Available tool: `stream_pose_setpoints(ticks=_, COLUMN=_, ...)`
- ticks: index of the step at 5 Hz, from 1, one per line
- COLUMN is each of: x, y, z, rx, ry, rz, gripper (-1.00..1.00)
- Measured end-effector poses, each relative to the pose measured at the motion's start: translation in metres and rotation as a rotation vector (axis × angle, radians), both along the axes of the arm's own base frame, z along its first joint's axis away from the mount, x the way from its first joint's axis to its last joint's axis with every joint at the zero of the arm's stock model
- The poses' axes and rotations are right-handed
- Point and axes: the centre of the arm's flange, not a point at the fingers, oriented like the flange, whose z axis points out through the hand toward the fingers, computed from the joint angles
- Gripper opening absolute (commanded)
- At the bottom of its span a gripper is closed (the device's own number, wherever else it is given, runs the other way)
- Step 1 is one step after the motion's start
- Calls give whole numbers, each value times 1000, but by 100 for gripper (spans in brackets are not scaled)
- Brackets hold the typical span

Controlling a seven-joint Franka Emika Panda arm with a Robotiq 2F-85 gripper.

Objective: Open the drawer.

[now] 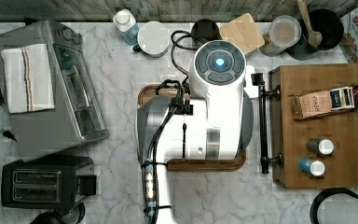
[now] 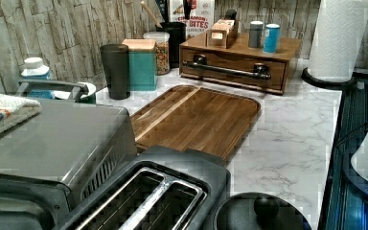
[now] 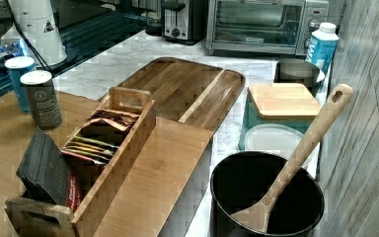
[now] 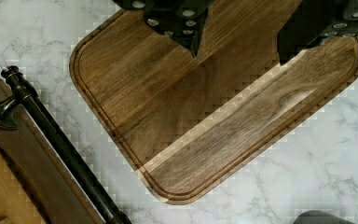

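Marble counter (image 1: 121,93) carries your shut drawer (image 2: 235,64) at three o'clock in the top view. Your end effector (image 4: 237,44) hangs spread over the tray (image 4: 205,116), approach unfinished; next, reach the black handle (image 4: 60,144).

One drawer (image 2: 233,63), two spice jars (image 1: 320,146)

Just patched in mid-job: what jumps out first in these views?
The white robot arm fills the top view's centre, hanging over the dark rounded-corner wooden tray. At the top view's right sits the bamboo-brown wooden drawer, shut, its long black bar handle facing the tray. The open jaws hover above the tray.
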Motion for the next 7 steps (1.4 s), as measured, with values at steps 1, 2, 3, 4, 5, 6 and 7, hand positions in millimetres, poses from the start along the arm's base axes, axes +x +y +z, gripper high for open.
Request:
stream_pose_setpoints(ticks=1, x=0, y=0, z=-2, rx=0, ry=3, rz=0, gripper=100)
stream_pose_setpoints(ticks=2, x=0, y=-1, z=-5, rx=-13, ry=10, rz=6, gripper=100)
stream_pose_setpoints(ticks=3, x=0, y=-1, z=-12, rx=-8, ry=2, rz=67, gripper=100)
stream_pose_setpoints(ticks=4, x=-5, y=-6, z=-24, rx=12, ry=4, rz=294, gripper=100)
stream_pose_setpoints(ticks=5, x=-15, y=-19, z=-35, rx=31, ry=-4, rz=558, gripper=100)
stream_pose_setpoints(ticks=6, x=-23, y=-41, z=-41, rx=27, ry=9, rz=710, gripper=100)
stream_pose_setpoints(ticks=7, x=-22, y=-67, z=-43, rx=-13, ry=-69, rz=718, gripper=100)
